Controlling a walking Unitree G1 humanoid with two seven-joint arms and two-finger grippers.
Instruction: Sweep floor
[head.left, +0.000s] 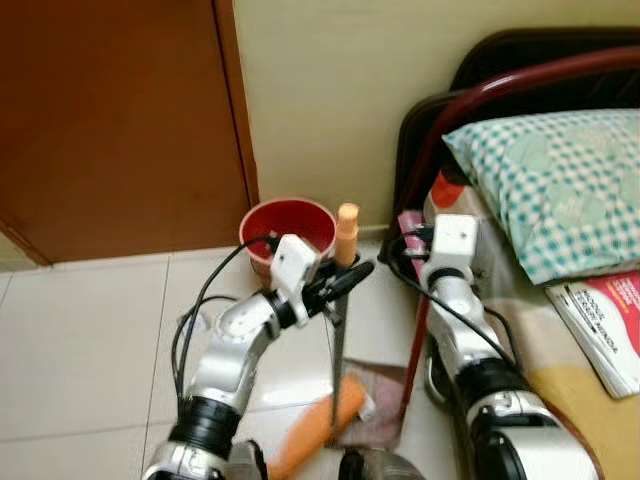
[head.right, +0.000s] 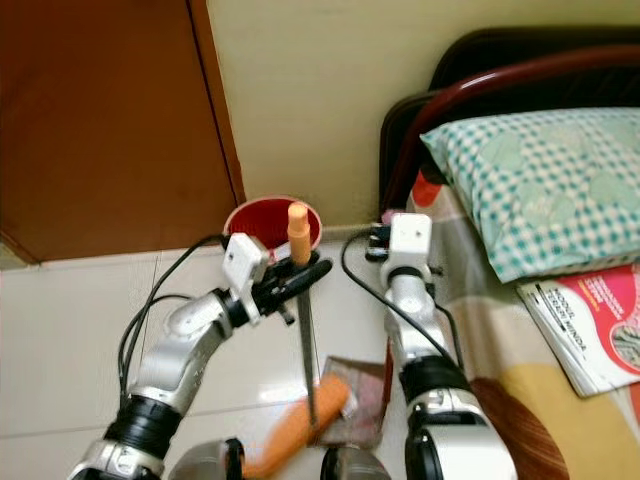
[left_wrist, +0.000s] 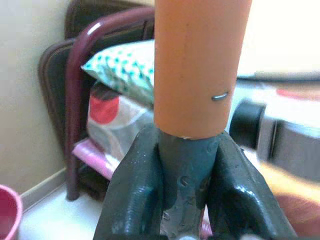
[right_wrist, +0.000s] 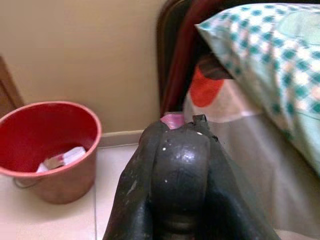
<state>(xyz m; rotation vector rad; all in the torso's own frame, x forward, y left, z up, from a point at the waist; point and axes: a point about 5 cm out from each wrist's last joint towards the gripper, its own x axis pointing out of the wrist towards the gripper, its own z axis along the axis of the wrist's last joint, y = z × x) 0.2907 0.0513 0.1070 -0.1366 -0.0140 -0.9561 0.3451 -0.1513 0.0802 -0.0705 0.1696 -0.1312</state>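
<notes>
The broom has a grey metal shaft, an orange cap on top and an orange head on the white floor tiles. My left gripper is shut on the shaft just under the cap. The left wrist view shows both black fingers clamped on the grey shaft below the orange cap. A brownish dustpan lies on the floor beside the broom head, and its thin dark handle rises upright. My right gripper is shut on the dark rounded top of that handle.
A red bucket holding paper scraps stands against the cream wall, just beyond the broom. A brown door is at the left. At the right is a bed with a maroon frame, a checked pillow and a book.
</notes>
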